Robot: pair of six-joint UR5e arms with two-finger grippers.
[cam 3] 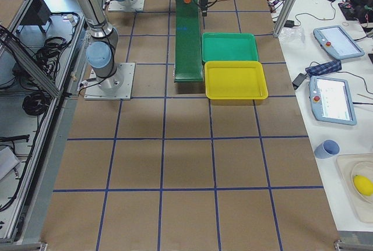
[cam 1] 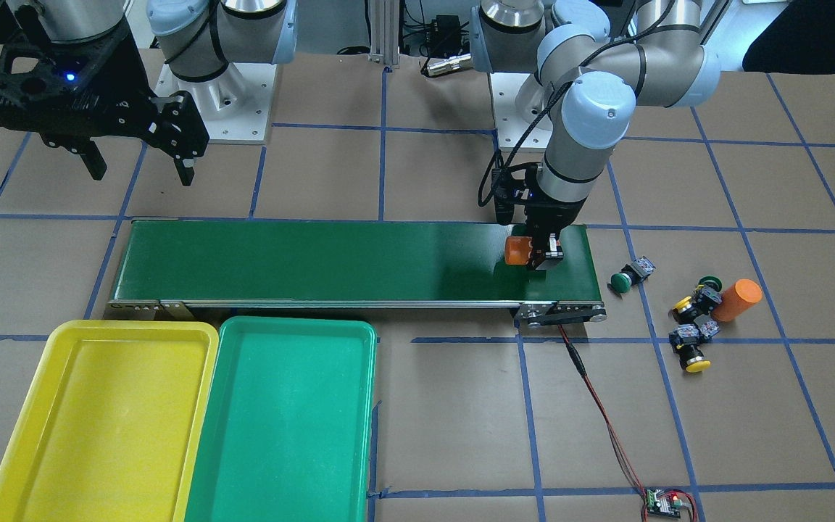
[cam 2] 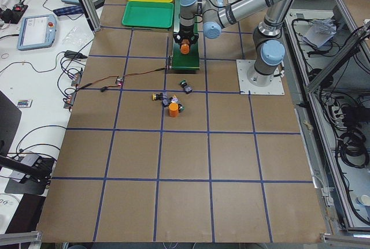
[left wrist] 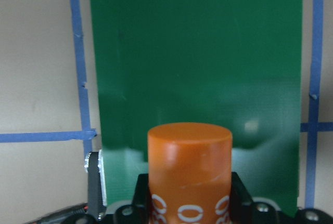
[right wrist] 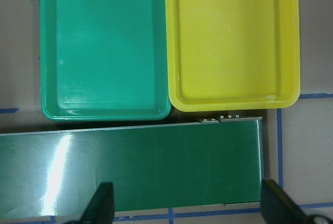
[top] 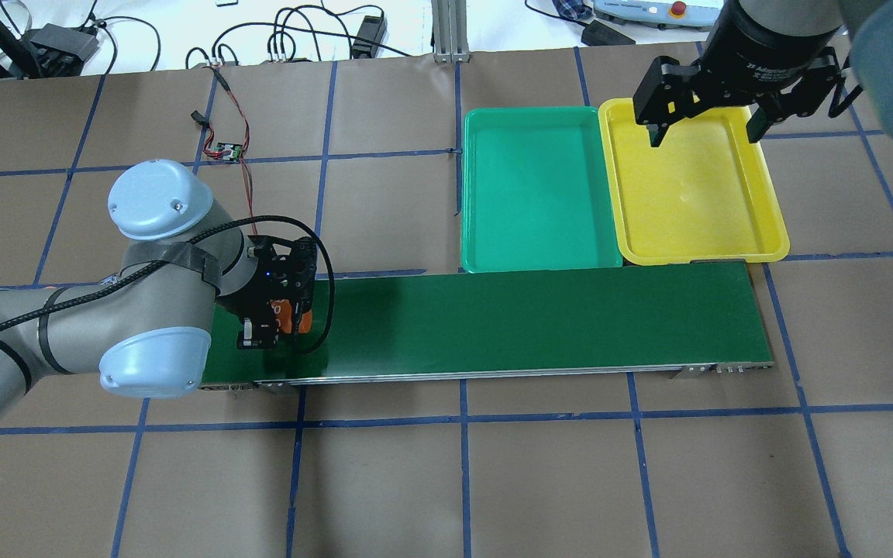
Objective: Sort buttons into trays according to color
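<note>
Currently all four buttons lie on the brown table, off the conveyor belt's [cam 1: 330, 261] end on the robot's left side. The lone green push-button [cam 1: 630, 276] is nearest that end, on its side and set diagonally in the front-facing view, cap toward the operators' side and contact block toward the robot. Farther out sits a cluster of three push-buttons [cam 1: 700, 301], two yellow and one green, close together and touching or nearly touching a second orange cylinder [cam 1: 738, 299].

Neither the green tray [cam 1: 298, 321] nor the yellow tray [cam 1: 135, 326] holds a button, so the sorting looks unstarted. They sit side by side against the belt's other end, well apart from the buttons.

The left gripper [cam 1: 542, 259] hangs low over the belt's near end with its fingers opening around an orange cylinder [cam 1: 516, 250], printed with white digits, which juts out toward the tray end. It is not one of the buttons, so I judge it has to be released first.

From this gripper the lone green push-button lies just beyond the belt's end, farther to the robot's left. The left arm is by far the nearer one. The right gripper [top: 706, 136] hovers high with its fingers spread wide and nothing between them, above the belt's far end beside the yellow tray.
</note>
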